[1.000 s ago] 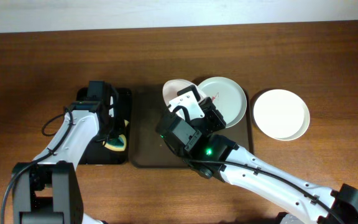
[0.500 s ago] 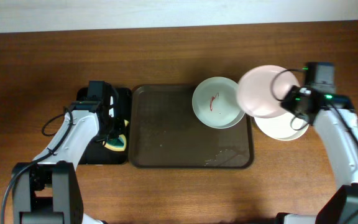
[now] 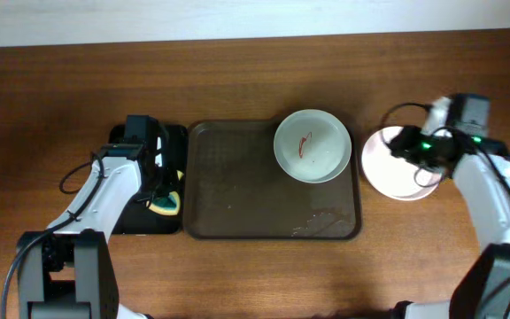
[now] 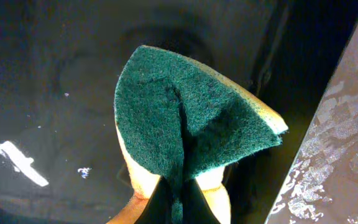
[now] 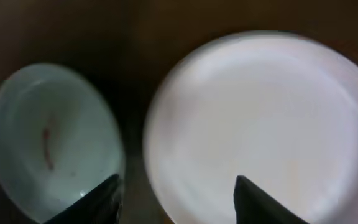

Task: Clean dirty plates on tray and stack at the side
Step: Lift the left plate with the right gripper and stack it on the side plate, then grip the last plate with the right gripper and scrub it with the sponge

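We see one dirty plate [image 3: 312, 146] in the tray [image 3: 237, 195], top-right corner, red smear at centre. R gripper [image 5: 176, 183] hangs over the clean stack [image 3: 392, 182] on the table [image 3: 60, 89], just right of the tray, jaws wide apart. L gripper [image 4: 178, 202] sits in the black tray [image 3: 127, 217], jaws pinched on a sponge [image 4: 185, 124].

The big dark brown tray [image 3: 237, 186] is lying flat in the middle of the table [image 3: 255, 80], with its long side going left to right. One round white dirty plate [image 3: 312, 146] is sitting right side up in the tray's far right corner, showing a small red smear in its middle and poking a little over the far rim. A clean plate [image 3: 397, 177], white and round, is lying flat on the table just beside the tray's right end.
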Tool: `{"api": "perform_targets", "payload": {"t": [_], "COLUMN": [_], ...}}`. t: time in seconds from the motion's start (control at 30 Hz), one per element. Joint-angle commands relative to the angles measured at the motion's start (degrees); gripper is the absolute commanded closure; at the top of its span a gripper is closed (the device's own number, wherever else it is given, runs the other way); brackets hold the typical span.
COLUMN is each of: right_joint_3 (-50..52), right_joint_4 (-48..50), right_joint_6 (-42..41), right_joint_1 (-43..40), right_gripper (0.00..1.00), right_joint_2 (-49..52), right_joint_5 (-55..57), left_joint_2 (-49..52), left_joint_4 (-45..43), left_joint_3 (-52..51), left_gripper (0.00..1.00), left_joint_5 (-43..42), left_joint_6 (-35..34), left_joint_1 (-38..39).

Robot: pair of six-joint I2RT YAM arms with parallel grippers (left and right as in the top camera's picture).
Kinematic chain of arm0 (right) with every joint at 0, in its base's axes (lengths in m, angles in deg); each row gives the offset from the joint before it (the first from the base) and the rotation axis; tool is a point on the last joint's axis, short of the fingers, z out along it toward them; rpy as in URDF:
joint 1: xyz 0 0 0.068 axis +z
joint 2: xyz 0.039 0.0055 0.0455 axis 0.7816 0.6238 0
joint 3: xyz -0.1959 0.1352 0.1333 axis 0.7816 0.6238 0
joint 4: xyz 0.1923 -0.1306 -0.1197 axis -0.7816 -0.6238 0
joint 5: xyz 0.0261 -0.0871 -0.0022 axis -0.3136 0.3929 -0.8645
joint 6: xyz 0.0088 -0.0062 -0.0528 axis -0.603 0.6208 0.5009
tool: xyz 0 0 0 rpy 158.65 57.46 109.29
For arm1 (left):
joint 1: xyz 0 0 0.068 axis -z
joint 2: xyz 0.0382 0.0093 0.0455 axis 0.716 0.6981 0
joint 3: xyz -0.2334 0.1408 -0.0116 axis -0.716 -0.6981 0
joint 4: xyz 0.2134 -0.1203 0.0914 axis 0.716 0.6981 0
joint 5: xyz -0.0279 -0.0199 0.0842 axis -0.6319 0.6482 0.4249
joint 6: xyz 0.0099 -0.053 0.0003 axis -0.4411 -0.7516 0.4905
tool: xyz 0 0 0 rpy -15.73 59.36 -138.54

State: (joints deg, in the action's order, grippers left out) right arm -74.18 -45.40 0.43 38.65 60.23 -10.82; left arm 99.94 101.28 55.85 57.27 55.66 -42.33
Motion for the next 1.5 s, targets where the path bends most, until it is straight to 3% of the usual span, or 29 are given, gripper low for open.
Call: {"api": "perform_targets", "payload": {"t": [0.0, 0.27, 0.37, 0.5, 0.63, 0.77, 0.93, 1.0, 1.1, 1.17, 1.33, 1.4, 1.47], "right_joint_3": [0.2, 0.2, 0.2, 0.2, 0.2, 0.2, 0.2, 0.2, 0.2, 0.2, 0.2, 0.2, 0.2], "right_joint_4": [5.8, 17.7, 17.0, 8.8, 3.6, 3.6, 3.7, 3.7, 3.7, 3.6, 0.7, 0.7, 0.7], "right_joint_6": [10.8, 9.4, 7.8, 5.7, 1.0, -13.9, -14.5, -14.5, -14.5, -14.5, -17.7, -17.7, -17.7], "right_joint_1": [6.9, 13.4, 14.7, 17.2, 24.5, 29.3, 30.4, 30.4, 30.4, 30.4, 30.4, 30.4, 30.4], "right_gripper": [0.42, 0.52, 0.8, 0.95, 0.96, 0.96, 0.89, 0.89, 0.89, 0.89, 0.89, 0.89, 0.89], "right_joint_2": [3.9, 15.1, 17.2, 17.2, 17.2, 17.2, 17.2, 17.2, 17.2, 17.2, 17.2, 17.2, 17.2], "right_joint_5": [-1.6, -0.2, -0.5, -4.9, -5.6, -5.6, -5.1, -5.1, -5.1, -5.1, -1.2, -1.2, -1.2], "left_joint_2": [0.4, 0.4, 0.4, -0.3, -6.6, -8.0, -2.3, 1.6, 7.3, 10.7, 11.7, 11.4, 9.0], "left_joint_4": [-0.1, -0.1, -0.1, -0.1, -0.2, -2.4, -12.8, -15.7, -22.5, -25.1, -16.0, -13.8, -12.4], "left_joint_3": [-0.2, -0.2, -0.2, 0.5, 3.8, 3.7, 3.7, 3.7, 3.7, 3.7, 3.7, 4.0, 7.0], "left_gripper": [1.0, 1.0, 1.0, 1.0, 1.0, 1.0, 1.0, 1.0, 1.0, 1.0, 1.0, 1.0, 1.0], "left_joint_5": [0.3, 0.2, 0.2, 0.1, -4.2, -20.3, -20.9, -20.9, -24.9, -24.5, -4.3, -4.2, -8.7], "left_joint_6": [0.9, 0.9, 0.9, 0.9, 0.9, -0.4, -8.6, -13.4, -15.4, -15.7, -16.5, -15.6, -9.4], "left_joint_1": [-0.3, -0.3, -0.3, -0.3, -0.3, 3.3, 18.5, 21.2, 23.6, 24.1, 22.3, 18.9, 18.6]}}
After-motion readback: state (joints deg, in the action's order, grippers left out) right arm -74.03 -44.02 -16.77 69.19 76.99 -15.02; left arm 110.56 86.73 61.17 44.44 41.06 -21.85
